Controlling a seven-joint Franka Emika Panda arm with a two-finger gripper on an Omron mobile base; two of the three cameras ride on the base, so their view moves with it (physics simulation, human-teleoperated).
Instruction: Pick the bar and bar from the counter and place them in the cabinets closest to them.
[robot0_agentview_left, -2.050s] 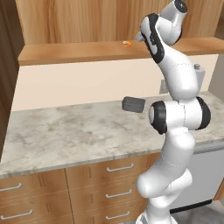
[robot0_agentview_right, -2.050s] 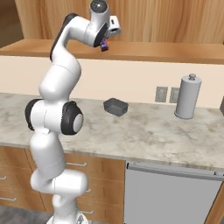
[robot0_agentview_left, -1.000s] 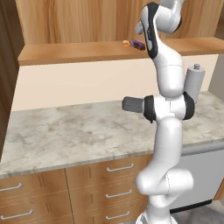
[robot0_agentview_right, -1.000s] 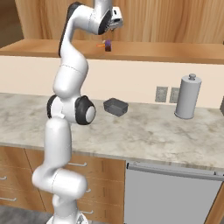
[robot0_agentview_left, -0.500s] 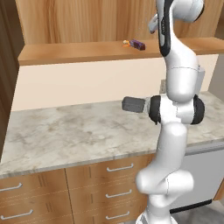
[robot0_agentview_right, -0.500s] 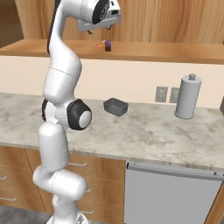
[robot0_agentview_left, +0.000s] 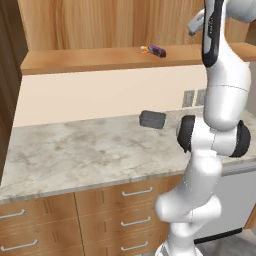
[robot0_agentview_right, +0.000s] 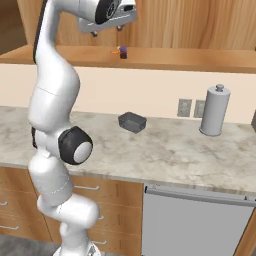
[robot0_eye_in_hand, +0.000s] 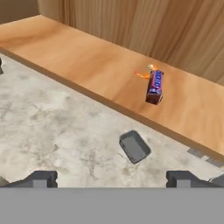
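Whereas a second ago the gripper (robot0_agentview_right: 106, 31) hung right over the purple bar (robot0_eye_in_hand: 155, 87) on the wooden shelf (robot0_agentview_left: 90, 59), it has now pulled back from the wall and lifted, and the bar lies alone on the ledge with the fingers clear of it. Its two dark fingertips (robot0_eye_in_hand: 42, 178) stand spread wide apart in the hand view, with nothing between them. That bar is a small dark purple wrapped block, lying flat on the shelf boards close below the cabinet fronts (robot0_agentview_left: 110, 22), which are warm light-brown wood with vertical grain. Just beside one end of it lies a small orange thing (robot0_eye_in_hand: 144, 73), too small to tell what it is. Below the shelf runs a plain cream wall, then a counter (robot0_agentview_left: 75, 155) of mottled grey-beige stone. On it, near the wall, sits a dark grey tray (robot0_agentview_right: 132, 122) with rounded corners, hollow on top as the hand view shows. Further along the counter in the right base view stands an upright pale grey cylinder (robot0_agentview_right: 214, 110) with a knob on top, next to two wall sockets (robot0_agentview_right: 191, 107). Under the counter are wooden drawer fronts (robot0_agentview_left: 115, 215) with slim silver handles. The white arm rises tall from its base, its dark elbow joint level with the counter edge, the upper links reaching above shelf height and the hand turned to look down and forward.
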